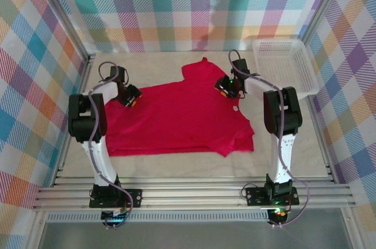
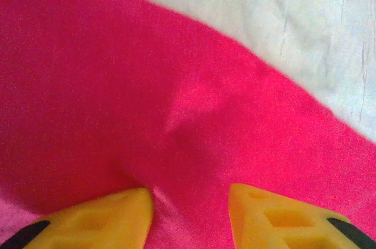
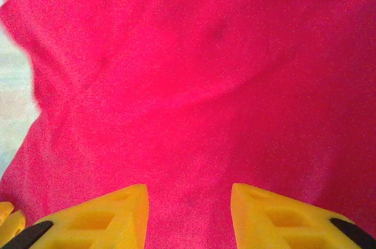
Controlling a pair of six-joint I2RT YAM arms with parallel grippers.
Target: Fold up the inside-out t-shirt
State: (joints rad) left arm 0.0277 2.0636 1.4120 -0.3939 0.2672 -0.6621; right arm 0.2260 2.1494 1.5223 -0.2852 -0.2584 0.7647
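Viewing from above, we find the inside-out t-shirt [image 1: 176, 117] spread nearly flat on the surface [image 1: 302, 155] between the two arms, with its near right corner turned over. The left tool [image 1: 130, 95] sits at the shirt's far left edge; its yellow fingers [image 2: 106, 216] stand apart, with a small crease of fabric between them. The right tool [image 1: 225, 86] sits over the shirt's far right part, jaws likewise apart above smooth fabric. A white mesh basket [image 1: 277, 40] stands in the far right corner, apart from the shirt.
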